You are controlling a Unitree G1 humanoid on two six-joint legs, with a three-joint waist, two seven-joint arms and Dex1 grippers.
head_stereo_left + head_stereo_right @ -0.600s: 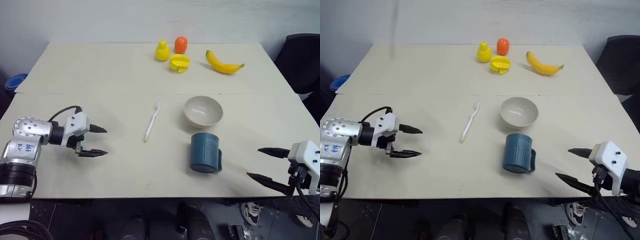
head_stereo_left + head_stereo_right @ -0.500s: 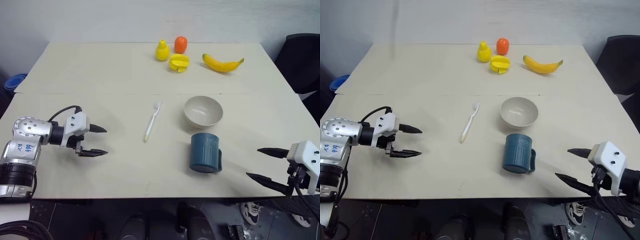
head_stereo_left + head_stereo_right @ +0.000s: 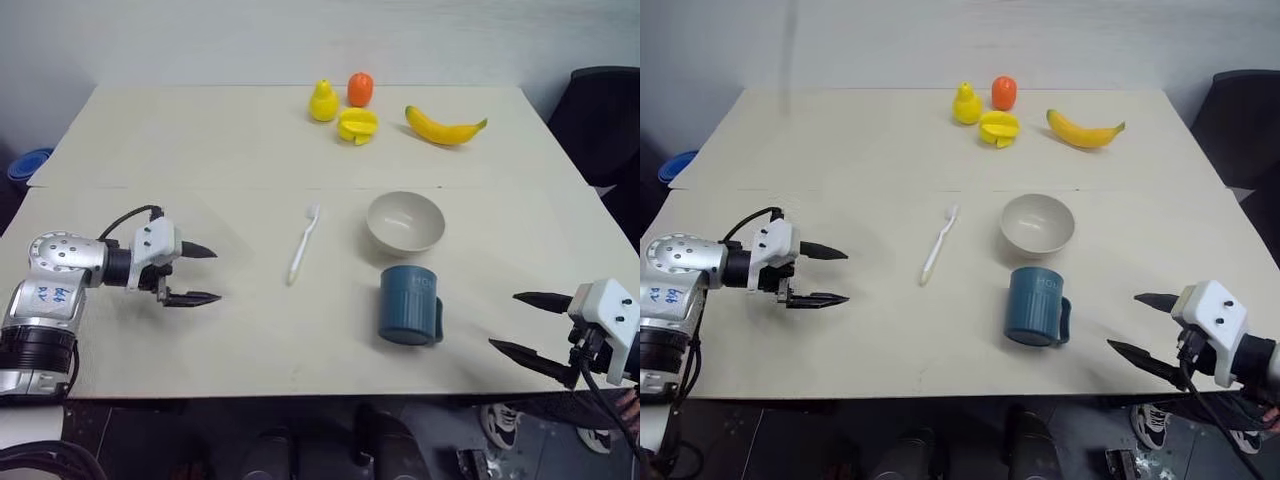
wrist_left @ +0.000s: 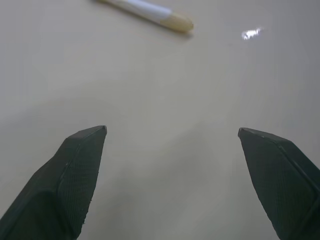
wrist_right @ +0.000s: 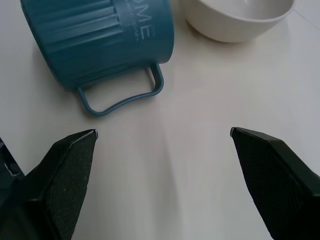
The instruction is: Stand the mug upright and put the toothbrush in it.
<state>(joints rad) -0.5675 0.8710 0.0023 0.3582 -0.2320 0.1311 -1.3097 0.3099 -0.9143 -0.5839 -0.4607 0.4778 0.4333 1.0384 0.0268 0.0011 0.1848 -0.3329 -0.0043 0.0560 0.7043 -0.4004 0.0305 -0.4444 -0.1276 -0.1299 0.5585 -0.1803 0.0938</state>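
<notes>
The mug (image 3: 410, 305) lies on its side right of centre in the lower half of the head views, its opening turned away toward the lower edge of the frame, so the inside cannot be seen; its handle points to the right, and raised lettering on its wall is too small to read there and partly cut off in the right wrist view. Just above it stands one beige bowl (image 3: 405, 222), close to the mug, though whether they touch is hard to say. The single toothbrush (image 3: 304, 244) lies flat left of the bowl, near the middle of the frame, head toward the top; its bristles are too fine to make out, and in the left wrist view only one end of it shows, cut off by the upper edge. Along the top of the table (image 3: 200, 140) sit four fruits: one banana (image 3: 444, 128) at upper right, one orange-red fruit (image 3: 360, 89), one yellow pear-shaped fruit (image 3: 322, 102) and one yellow ridged fruit (image 3: 358, 125) whose kind is unclear. A blue object (image 3: 25, 165) at the far left edge is mostly hidden behind the table. Two grippers are in view: the left gripper (image 3: 205, 274) at middle left hovers with its jaws spread wide and empty, well apart from the toothbrush; the right gripper (image 3: 527, 324) at lower right is likewise spread wide and empty, off to the right of the mug's handle.
</notes>
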